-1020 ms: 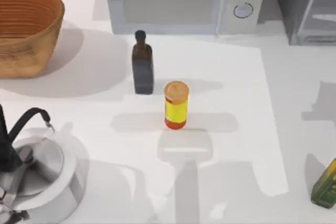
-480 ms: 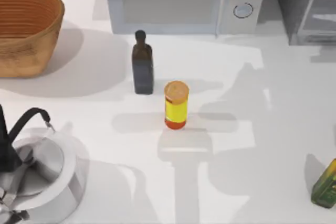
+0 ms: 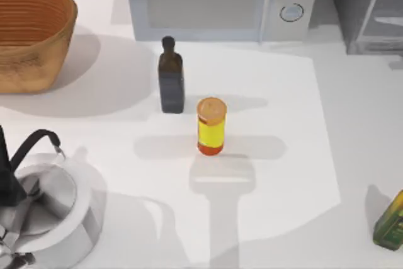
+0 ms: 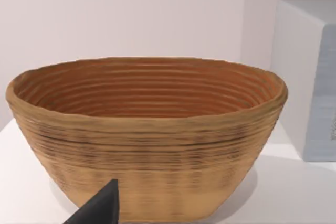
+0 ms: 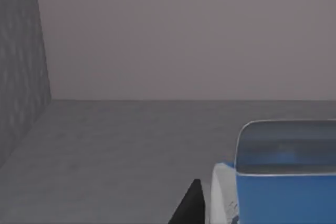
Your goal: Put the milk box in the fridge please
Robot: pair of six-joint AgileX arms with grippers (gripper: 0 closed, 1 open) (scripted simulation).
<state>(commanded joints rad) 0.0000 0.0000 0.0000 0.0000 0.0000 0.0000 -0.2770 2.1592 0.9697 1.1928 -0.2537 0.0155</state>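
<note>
From above, the white bench [image 3: 283, 174] carries a wicker basket [image 3: 31, 33] at far left, a light grey microwave [image 3: 220, 1] along the far edge, a dark bottle [image 3: 170, 83] and a yellow jar with an orange lid [image 3: 211, 126] near the middle, a metal kettle [image 3: 44, 209] at near left and a green-yellow carton [image 3: 390, 222] at near right. The fridge [image 3: 365, 7] stands at the far right corner, dark grey with a slim pale bar.

The left wrist view faces the basket from close by, with a dark tip of the left gripper [image 4: 100, 209] at the picture's edge; this arm seems parked at the left side, and whether its jaws are released or clenched I cannot tell.

The right wrist view looks into a grey-walled, grey-floored space, probably the fridge interior. The milk box [image 5: 278, 174] sits right in front of the camera, its blue top and white side showing, with a dark finger of the right gripper [image 5: 190, 205] just beside it. Whether the jaws grasp it I cannot tell.

Risks, as I judge them: if the carton is let go before it rests on the shelf floor, it could tip or drop; pulling back carelessly could drag it out or knock the fridge wall.
</note>
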